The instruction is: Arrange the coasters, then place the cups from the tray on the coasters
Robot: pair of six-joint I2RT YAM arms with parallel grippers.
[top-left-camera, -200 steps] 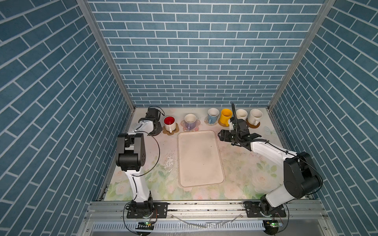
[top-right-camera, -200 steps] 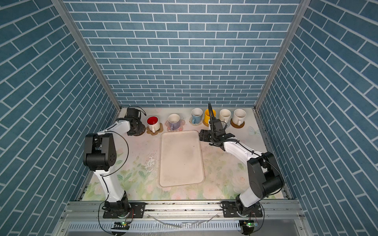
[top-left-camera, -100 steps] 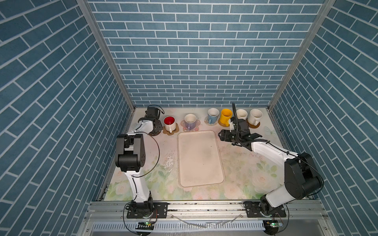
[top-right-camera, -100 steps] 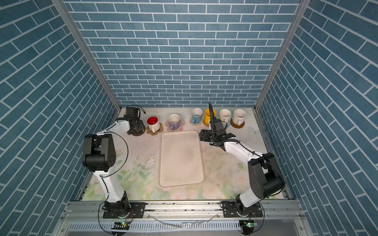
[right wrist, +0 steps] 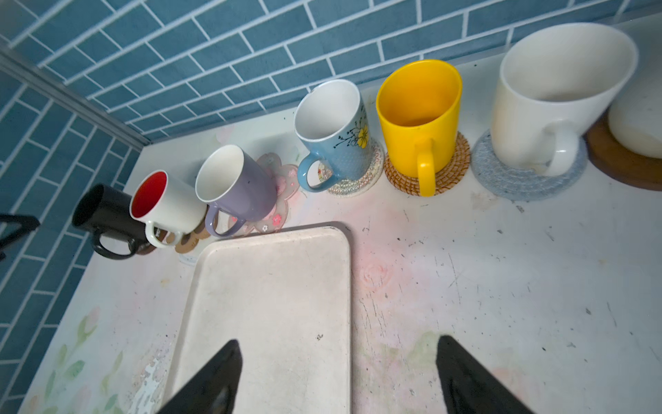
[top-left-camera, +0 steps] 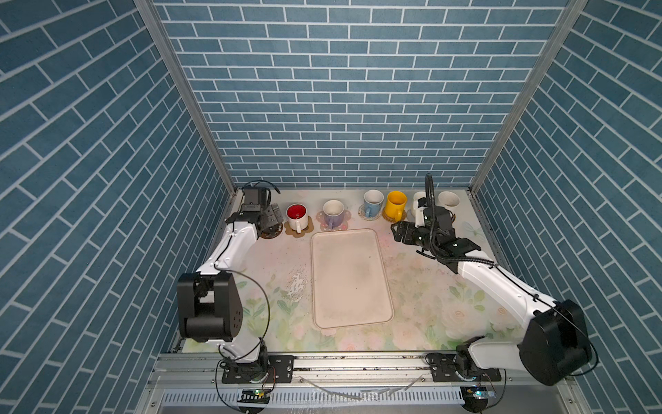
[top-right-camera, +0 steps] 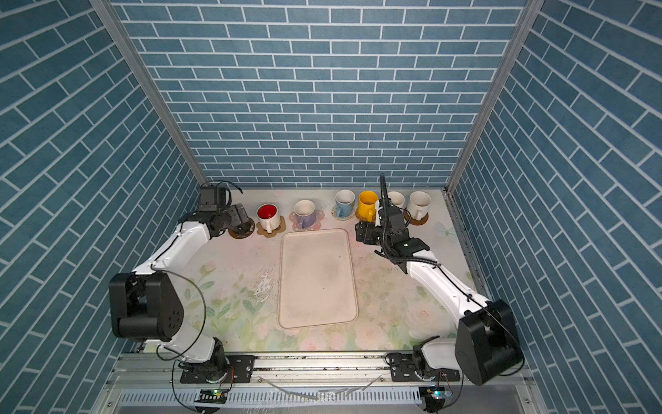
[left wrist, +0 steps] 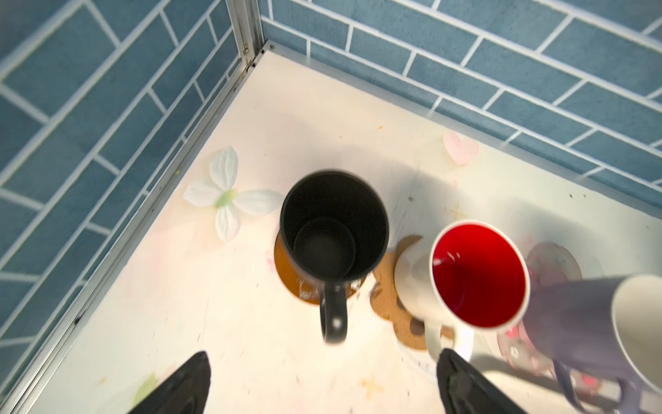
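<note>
- Tray (top-left-camera: 349,279): is lying bare at the middle of the bench (top-left-camera: 430,286), long side running front to back.
- Black mug (left wrist: 333,222): is standing upright on a brown disc coaster (left wrist: 286,276) in the far left corner.
- White mug with red inside (top-left-camera: 296,215): is sitting on the brown paw coaster (left wrist: 383,301), just beside the black mug.
- Lavender mug (top-left-camera: 332,214): is sitting on the pink flower coaster (right wrist: 283,186).
- Light blue mug (top-left-camera: 372,202): is sitting on the clear patterned round coaster (right wrist: 363,179).
- Yellow mug (top-left-camera: 394,204): is sitting on the woven rattan coaster (right wrist: 453,172).
- Cream-white mug (right wrist: 551,96): is sitting on the pale blue knit coaster (right wrist: 501,179).
- Second cream-white mug (top-left-camera: 448,199): is sitting on the other brown disc coaster (right wrist: 616,161), at the far right.
- Left gripper (left wrist: 322,355): is hovering by the black mug, jaws gaping released. The mug's handle is pointing toward the gap, and nothing is grasped.
- Right gripper (right wrist: 337,340): is hanging over the tray's far right corner, jaws spread wide, grasping nothing.
</note>
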